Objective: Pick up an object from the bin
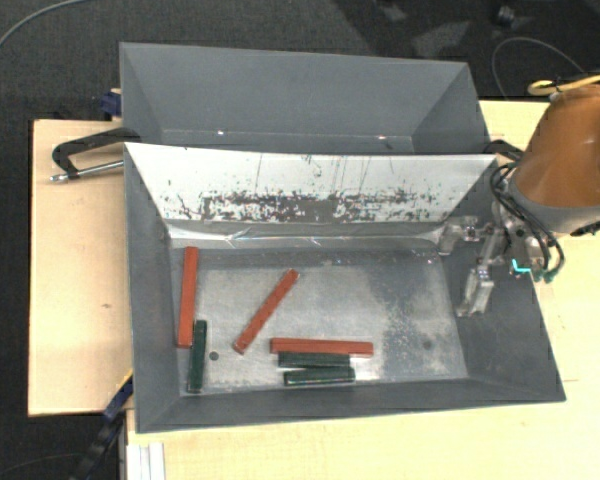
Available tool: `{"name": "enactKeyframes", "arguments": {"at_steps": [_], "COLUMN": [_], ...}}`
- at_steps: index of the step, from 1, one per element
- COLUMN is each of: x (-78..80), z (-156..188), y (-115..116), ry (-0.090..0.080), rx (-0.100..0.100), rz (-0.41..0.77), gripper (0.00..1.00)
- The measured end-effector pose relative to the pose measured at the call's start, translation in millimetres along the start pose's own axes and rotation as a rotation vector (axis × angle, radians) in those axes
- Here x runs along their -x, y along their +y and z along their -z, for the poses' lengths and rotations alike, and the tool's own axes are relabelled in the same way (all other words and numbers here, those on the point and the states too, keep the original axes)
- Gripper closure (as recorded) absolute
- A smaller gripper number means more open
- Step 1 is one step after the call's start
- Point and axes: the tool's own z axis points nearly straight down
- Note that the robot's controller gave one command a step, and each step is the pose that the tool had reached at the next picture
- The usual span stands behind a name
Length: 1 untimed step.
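Well right of any target, the gripper (474, 286) hangs over the bin's (510, 363) right wall, jaws open or shut impossible to tell; red sticks (266, 311) and green sticks (318, 375) lie flat, well apart to the left. Descending here would likely strike the sloped wall or grasp nothing.

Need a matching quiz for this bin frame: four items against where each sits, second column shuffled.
Items:
1. gripper
2. slanted orange stick
3. orange stick running front-to-back
4. level red stick

Places (sides as seen in the view):
A. along the left wall
B. near the front wall, beside dark green sticks
C. by the right wall
D. middle of the floor

Pairs: 1-C, 2-D, 3-A, 4-B
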Motion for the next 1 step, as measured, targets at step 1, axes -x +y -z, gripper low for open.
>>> {"name": "enactKeyframes", "arguments": {"at_steps": [1], "x": [28.7], "z": [-65.0], "y": [92.0], "ry": [-0.004], "rx": [0.003], "rz": [-0.244], "gripper": [0.00]}}
